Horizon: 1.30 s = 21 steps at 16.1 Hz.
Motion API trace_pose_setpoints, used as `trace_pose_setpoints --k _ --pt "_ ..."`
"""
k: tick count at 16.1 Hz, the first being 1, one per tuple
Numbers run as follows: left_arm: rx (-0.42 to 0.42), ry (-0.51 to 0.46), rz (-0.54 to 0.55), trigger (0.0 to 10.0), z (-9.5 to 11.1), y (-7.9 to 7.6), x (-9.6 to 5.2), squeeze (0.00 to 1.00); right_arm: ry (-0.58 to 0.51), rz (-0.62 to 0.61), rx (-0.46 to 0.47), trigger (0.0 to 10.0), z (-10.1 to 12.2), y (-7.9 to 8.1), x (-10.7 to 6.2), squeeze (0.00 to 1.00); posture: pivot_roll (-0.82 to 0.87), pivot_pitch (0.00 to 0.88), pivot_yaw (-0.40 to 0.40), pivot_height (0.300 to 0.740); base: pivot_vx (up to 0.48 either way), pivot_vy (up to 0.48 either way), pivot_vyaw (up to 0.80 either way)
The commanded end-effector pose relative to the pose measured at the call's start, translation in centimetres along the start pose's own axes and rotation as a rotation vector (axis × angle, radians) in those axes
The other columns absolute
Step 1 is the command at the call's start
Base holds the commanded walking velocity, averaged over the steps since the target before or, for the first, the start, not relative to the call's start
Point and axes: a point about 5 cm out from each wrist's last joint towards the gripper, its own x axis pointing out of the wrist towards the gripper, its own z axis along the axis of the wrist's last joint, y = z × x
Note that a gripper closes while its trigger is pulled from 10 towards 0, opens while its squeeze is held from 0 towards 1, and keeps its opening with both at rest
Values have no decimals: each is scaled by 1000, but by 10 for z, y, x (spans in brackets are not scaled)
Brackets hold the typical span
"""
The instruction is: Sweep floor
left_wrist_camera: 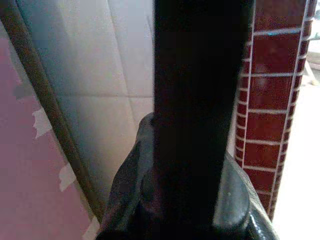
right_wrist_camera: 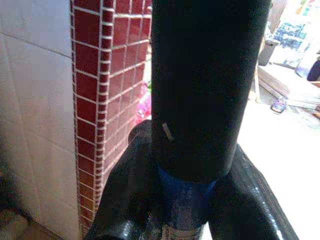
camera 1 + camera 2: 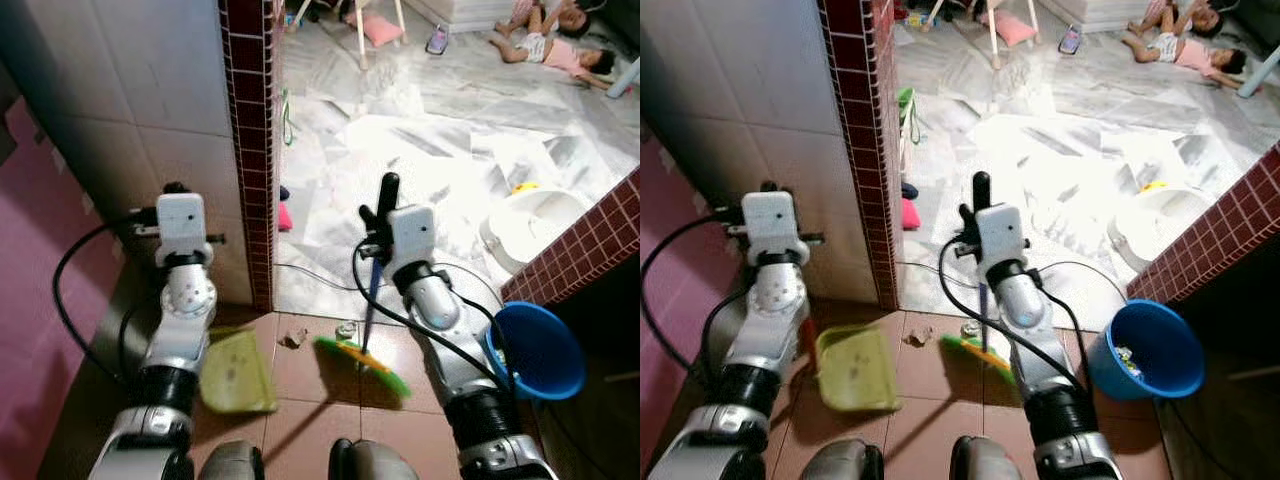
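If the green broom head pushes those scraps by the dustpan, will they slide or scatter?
Scraps look small and crumpled, so probably light and apt to scatter. The broom head looks bristly, likely flexing over them. The dustpan looks thin plastic; it may skid unless the left gripper holds it down.

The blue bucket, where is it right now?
In the left eye view the blue bucket sits on the brown tiled floor at the robot's right, beside its right arm, below the low red-tiled wall, with the green broom head to its left.
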Motion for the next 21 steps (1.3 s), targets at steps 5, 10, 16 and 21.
trace_pose_setpoints --k 5,10,16,21 --pt "11 -15 23 10000 -4 -11 1 0 -19 -30 -1 10000 8 -6 -2 0 -74 210 -47 740 0 0 0" --pt "-29 14 71 10000 -15 -17 -5 0 -38 -43 77 10000 22 2 13 0 -103 267 -41 740 0 0 0" --pt "-32 31 108 10000 -21 -21 -8 0 -41 -129 140 10000 45 4 49 0 -101 281 -65 740 0 0 0" --pt "-23 24 105 10000 -20 -26 -7 0 1 -152 91 10000 43 5 57 0 -95 269 -82 740 0 0 0"
